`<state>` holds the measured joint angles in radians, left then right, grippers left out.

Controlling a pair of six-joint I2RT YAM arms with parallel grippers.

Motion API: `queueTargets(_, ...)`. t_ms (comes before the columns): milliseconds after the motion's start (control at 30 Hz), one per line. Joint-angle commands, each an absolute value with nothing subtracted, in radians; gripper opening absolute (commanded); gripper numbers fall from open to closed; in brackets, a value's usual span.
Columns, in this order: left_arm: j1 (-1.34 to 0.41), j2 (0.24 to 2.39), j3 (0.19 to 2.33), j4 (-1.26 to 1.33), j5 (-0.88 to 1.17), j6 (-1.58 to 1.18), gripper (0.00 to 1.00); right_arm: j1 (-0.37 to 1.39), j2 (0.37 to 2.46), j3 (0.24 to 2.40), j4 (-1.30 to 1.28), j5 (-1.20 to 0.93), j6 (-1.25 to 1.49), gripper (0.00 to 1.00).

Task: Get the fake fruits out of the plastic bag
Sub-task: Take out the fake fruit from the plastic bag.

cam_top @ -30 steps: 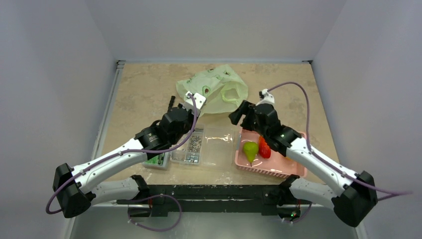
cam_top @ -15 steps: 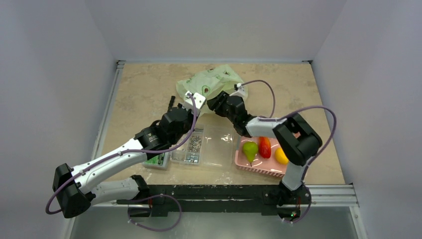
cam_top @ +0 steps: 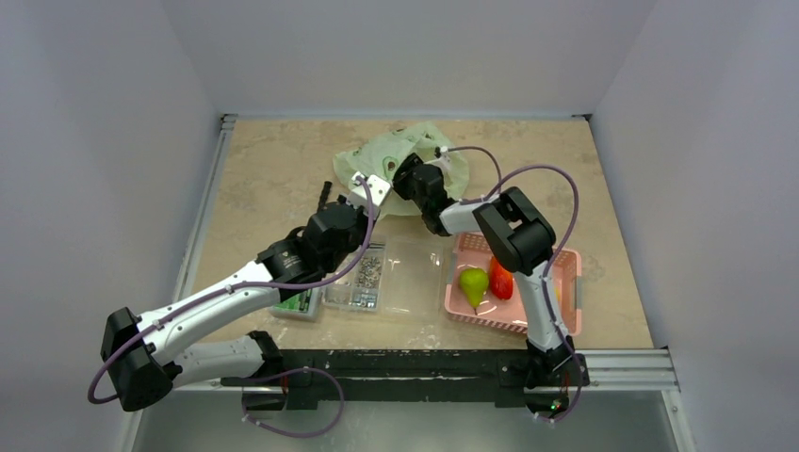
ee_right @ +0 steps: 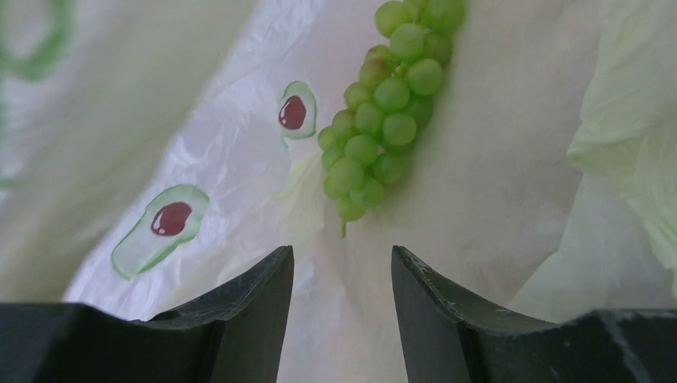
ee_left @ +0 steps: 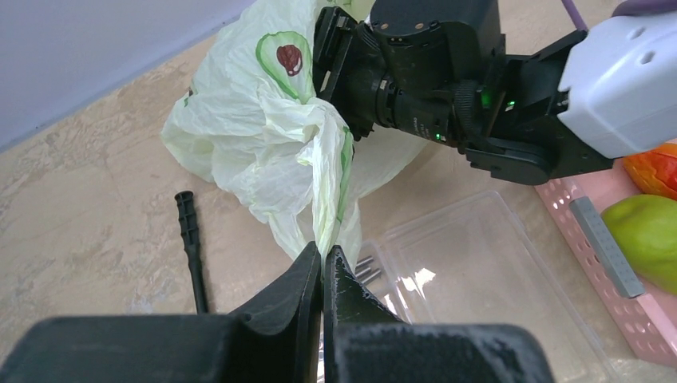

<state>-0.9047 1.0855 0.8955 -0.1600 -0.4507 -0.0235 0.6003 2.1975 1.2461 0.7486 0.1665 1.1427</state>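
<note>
The pale yellow-green plastic bag (cam_top: pixel 400 153) with avocado prints lies at the back middle of the table. My left gripper (ee_left: pixel 323 254) is shut on a twisted handle of the bag (ee_left: pixel 331 183) and holds it up. My right gripper (ee_right: pixel 342 254) is open and reaches into the bag's mouth (cam_top: pixel 407 177). The green grape bunch (ee_right: pixel 383 112) lies inside the bag just ahead of the right fingertips, untouched. The green pear (cam_top: pixel 474 282) and the red-orange piece (cam_top: pixel 501 280) lie in the pink basket (cam_top: pixel 565 315). A sliver of the lemon shows there too.
A clear compartmented box (cam_top: pixel 400 273) with small metal parts sits in front of the bag, between the arms. A black strip (cam_top: pixel 323 196) lies on the table left of the bag. The right arm's elbow hangs over the basket.
My right arm has swung from above the basket to the back left and pushed its open gripper into the bag's mouth. The left gripper has kept its hold.
</note>
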Motion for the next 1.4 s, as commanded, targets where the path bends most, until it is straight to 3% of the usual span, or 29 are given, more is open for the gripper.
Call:
queueTargets(0,-0.910,1.089,0.903,-0.112,-0.454,-0.017,0.00,0.600,2.235,1.351,0.764,0.240,1.225,0.49)
queueTargets(400,-0.910,1.091,0.908,-0.114,-0.433,-0.012,0.00,0.603,2.454,1.587,0.685,0.319,1.376,0.60)
queueTargets(600,-0.910,1.089,0.910,-0.117,-0.419,-0.018,0.00,0.623,2.518,1.672,0.613,0.409,1.395,0.72)
queueTargets(833,-0.910,1.069,0.913,-0.120,-0.420,-0.016,0.00,0.626,2.617,1.815,0.565,0.442,1.390,0.71)
queueTargets(1133,-0.910,1.057,0.914,-0.120,-0.418,-0.018,0.00,0.650,2.745,2.103,0.213,0.588,1.503,0.52)
queueTargets(1367,-0.910,1.049,0.916,-0.121,-0.426,-0.015,0.00,0.648,2.763,2.131,0.299,0.538,1.435,0.11)
